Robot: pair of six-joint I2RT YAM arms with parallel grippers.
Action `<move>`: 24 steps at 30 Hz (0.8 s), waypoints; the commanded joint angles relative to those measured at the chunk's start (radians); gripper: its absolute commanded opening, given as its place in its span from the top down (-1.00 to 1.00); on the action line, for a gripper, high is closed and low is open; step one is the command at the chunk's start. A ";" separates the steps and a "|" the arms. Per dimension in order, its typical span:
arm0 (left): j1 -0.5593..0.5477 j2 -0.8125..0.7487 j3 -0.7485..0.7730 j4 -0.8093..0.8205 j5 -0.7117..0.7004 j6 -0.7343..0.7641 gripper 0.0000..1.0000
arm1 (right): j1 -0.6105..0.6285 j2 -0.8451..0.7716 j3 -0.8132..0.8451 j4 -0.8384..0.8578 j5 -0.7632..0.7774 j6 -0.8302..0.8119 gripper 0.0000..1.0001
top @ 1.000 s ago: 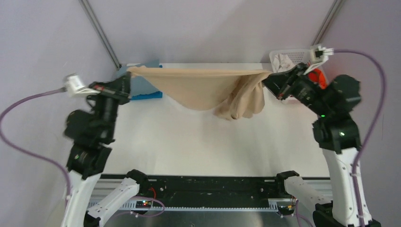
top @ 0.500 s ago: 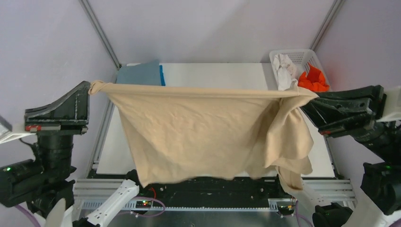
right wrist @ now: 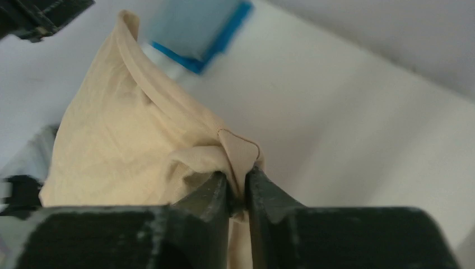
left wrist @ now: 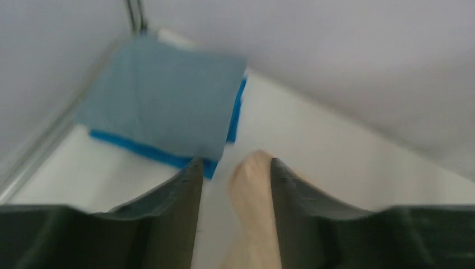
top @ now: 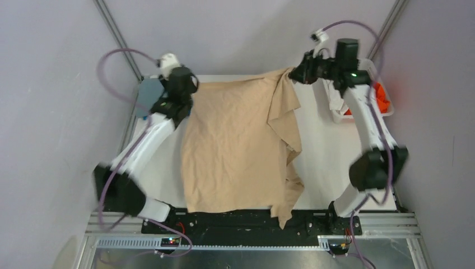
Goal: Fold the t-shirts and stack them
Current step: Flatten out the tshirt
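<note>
From above, the blurred left arm covered most of the grey-blue t-shirt at the surface's far left corner, and the right arm hid much of the basket at the far right corner. The left wrist view was blurred: whether the left pincer gripped the tan t-shirt could not be told.

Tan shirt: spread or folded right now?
Spread, not folded: tan shirt hangs open above the table, its right edge doubled over. Right claw pinches a far corner.
</note>
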 commanded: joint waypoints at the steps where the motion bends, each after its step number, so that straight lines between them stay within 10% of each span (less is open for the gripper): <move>1: 0.035 0.323 0.069 -0.053 -0.105 0.039 -0.30 | 0.001 0.367 0.114 -0.041 0.059 -0.106 0.05; 2: 0.036 0.370 0.095 -0.069 -0.092 0.040 -0.69 | 0.008 0.435 0.224 -0.117 0.085 -0.106 -0.18; 5: 0.036 0.477 0.181 -0.113 -0.039 0.032 -0.98 | 0.033 0.675 0.446 -0.255 0.282 -0.108 -0.93; 14: -0.010 0.358 0.061 -0.114 0.246 -0.061 -0.99 | 0.200 0.415 0.103 -0.007 0.872 -0.130 -0.99; 24: -0.310 0.163 -0.284 -0.093 0.438 -0.202 -0.99 | 0.341 -0.053 -0.528 0.043 0.973 0.048 -0.99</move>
